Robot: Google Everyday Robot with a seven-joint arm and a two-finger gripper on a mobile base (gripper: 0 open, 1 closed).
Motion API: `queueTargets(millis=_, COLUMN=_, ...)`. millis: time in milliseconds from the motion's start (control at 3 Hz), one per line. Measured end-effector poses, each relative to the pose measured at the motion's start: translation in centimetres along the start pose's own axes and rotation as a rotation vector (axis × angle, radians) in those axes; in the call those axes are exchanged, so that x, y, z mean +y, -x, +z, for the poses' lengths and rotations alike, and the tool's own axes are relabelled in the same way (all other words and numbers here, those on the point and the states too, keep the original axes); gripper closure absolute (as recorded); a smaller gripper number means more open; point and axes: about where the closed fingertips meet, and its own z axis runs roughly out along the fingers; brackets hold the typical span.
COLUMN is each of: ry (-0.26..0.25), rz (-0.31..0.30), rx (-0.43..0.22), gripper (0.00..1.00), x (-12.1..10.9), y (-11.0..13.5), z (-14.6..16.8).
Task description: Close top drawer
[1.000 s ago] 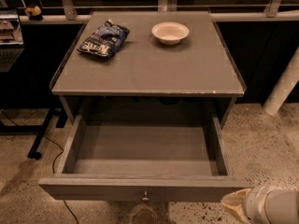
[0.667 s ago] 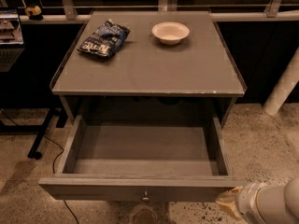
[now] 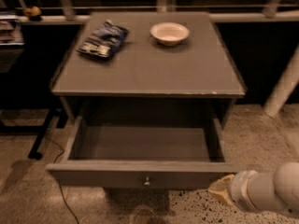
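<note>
The top drawer (image 3: 145, 174) of the grey cabinet is pulled far out and its shallow box is empty. Its long flat front panel faces me, with a small round metal knob (image 3: 146, 181) at centre. My gripper (image 3: 220, 192) comes in from the lower right on a white arm (image 3: 268, 192). Its tan tip is just off the right end of the drawer's front panel, at panel height. I cannot tell whether it touches the panel.
The cabinet top (image 3: 149, 69) carries a blue snack bag (image 3: 103, 39) at back left and a white bowl (image 3: 169, 33) at back centre. A white post (image 3: 282, 85) stands to the right. A dark stand leg and cable (image 3: 44, 134) lie on the speckled floor at left.
My arm has moved forward toward the cabinet, keeping the gripper tip at the right end of the drawer front, and the drawer has moved partway in. The drawer stays open.
</note>
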Motion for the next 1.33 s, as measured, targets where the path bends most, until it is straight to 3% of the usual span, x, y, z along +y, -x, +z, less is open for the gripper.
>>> queueTargets(millis=333, ry=-0.004, rz=-0.058, rx=-0.028, gripper=1.0, x=-2.1, y=3.6, z=1.2)
queueTargets(millis=667, ry=-0.005, rz=-0.07, rx=-0.034, gripper=1.0, x=-2.3, y=4.2, z=1.4)
queueTargets(millis=1000, ry=0.004, rz=-0.162, rx=-0.072, gripper=1.0, x=-4.8, y=9.9, z=3.2)
queueTargets(millis=1333, ry=0.004, rz=-0.163, rx=-0.072, gripper=1.0, x=-4.8, y=9.9, z=3.2)
